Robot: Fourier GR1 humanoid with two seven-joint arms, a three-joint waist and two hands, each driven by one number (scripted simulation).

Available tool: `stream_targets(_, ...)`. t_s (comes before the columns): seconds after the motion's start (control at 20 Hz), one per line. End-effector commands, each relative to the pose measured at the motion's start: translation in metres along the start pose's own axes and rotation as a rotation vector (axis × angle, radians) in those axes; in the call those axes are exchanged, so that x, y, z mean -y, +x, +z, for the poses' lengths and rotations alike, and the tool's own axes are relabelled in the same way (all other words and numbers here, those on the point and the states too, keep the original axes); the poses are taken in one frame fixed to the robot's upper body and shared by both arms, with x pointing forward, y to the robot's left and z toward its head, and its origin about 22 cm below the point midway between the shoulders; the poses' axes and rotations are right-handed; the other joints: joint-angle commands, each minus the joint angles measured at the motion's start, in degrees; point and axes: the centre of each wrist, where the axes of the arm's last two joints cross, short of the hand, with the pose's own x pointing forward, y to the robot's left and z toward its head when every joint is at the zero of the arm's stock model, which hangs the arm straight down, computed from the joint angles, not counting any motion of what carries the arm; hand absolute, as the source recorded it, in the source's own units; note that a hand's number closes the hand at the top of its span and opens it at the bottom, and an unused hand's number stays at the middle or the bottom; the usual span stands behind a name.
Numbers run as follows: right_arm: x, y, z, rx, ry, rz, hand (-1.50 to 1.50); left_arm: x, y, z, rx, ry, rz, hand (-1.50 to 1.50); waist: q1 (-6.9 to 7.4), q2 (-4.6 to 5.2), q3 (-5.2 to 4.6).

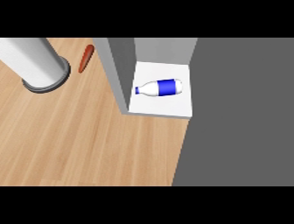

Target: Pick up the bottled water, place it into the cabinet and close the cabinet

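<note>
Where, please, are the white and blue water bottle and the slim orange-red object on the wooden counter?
white and blue water bottle (160,87), head view, on its blue label band.
slim orange-red object (85,58), head view, at mid-length.

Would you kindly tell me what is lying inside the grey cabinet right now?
Inside the grey cabinet, a white bottle with a blue band and blue cap lies on its side on the white shelf. The large grey panel at right covers everything beyond.

Kitchen — wooden counter, grey cabinet with white shelf.
</note>
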Motion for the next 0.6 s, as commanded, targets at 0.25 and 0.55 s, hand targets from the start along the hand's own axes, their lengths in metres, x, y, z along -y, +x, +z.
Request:
stream_targets(0.25, -0.011, 0.022, -0.059, 0.031, -0.078, 0.093, 1.50, -0.017, 0.014, 0.004, 0.000, -0.020, -0.015, -1.50, 1.71, 0.37, 0.22)
stream_targets(0.55, -0.029, 0.017, -0.137, -0.111, 0.063, 0.061, 1.50, -0.030, 0.024, 0.003, 0.019, -0.046, 0.007, -1.50, 3.25, 1.53, 0.56)
